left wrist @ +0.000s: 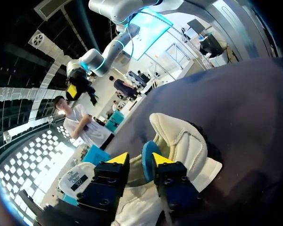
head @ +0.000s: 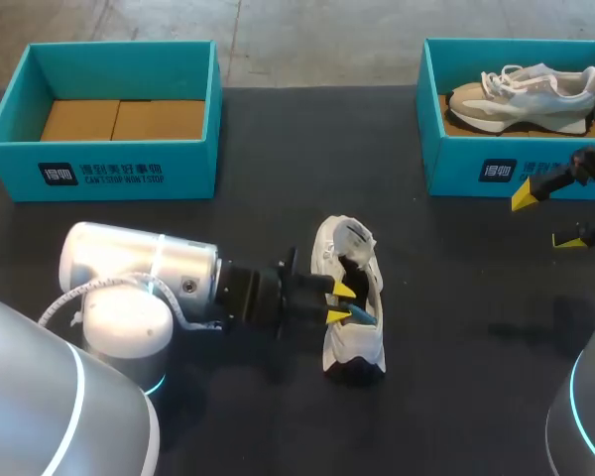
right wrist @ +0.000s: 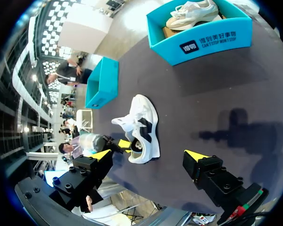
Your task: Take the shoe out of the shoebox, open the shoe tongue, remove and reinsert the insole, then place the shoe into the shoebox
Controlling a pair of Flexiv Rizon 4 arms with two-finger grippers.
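Observation:
A white shoe (head: 349,260) with dark trim lies on the black table (head: 456,347) near its middle, also seen in the left wrist view (left wrist: 184,141) and the right wrist view (right wrist: 144,117). A blue insole (head: 363,315) sticks out of its opening. My left gripper (head: 341,302) is at that opening. In the left wrist view the blue insole (left wrist: 147,162) stands between the tips of my left gripper (left wrist: 139,159), against one finger with a gap to the other. My right gripper (head: 547,218) hangs wide open at the far right, well away from the shoe, with nothing in it (right wrist: 148,155).
An empty teal shoebox (head: 109,169) stands at the back left. A second teal shoebox (head: 476,164) at the back right holds a beige shoe (head: 526,94); my right gripper is just in front of it.

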